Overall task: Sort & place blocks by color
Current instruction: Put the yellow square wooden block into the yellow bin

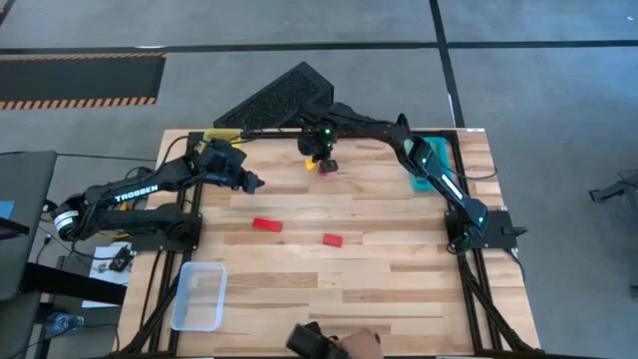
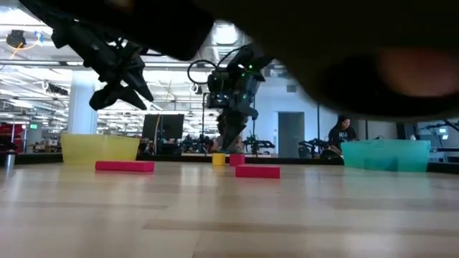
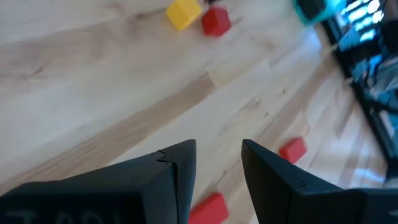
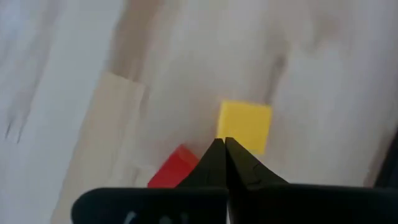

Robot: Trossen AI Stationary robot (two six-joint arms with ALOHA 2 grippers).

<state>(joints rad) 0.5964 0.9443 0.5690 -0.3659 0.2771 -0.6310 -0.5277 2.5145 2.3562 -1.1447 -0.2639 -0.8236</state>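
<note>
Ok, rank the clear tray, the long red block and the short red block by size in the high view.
1. Clear tray, by far the largest.
2. Long red block.
3. Short red block, a little shorter than the long one.

Table [image 1: 379,289] pale planked wood, matt; blocks [image 1: 267,224] seemingly smooth plastic

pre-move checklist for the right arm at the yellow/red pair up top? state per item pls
1. Right gripper over the pair: ok, low beside the yellow block and small red block.
2. Jaws: not ok, shut with nothing between them.
3. Yellow block free: ok, on the table, ungripped.
4. Pair spacing: cannot tell whether they touch; very close.
5. Left gripper clear: ok, raised near the yellow tray, fingers parted, holding nothing.
6. Other reds: ok, long red block and red block lie mid-table, away from both arms.
</note>
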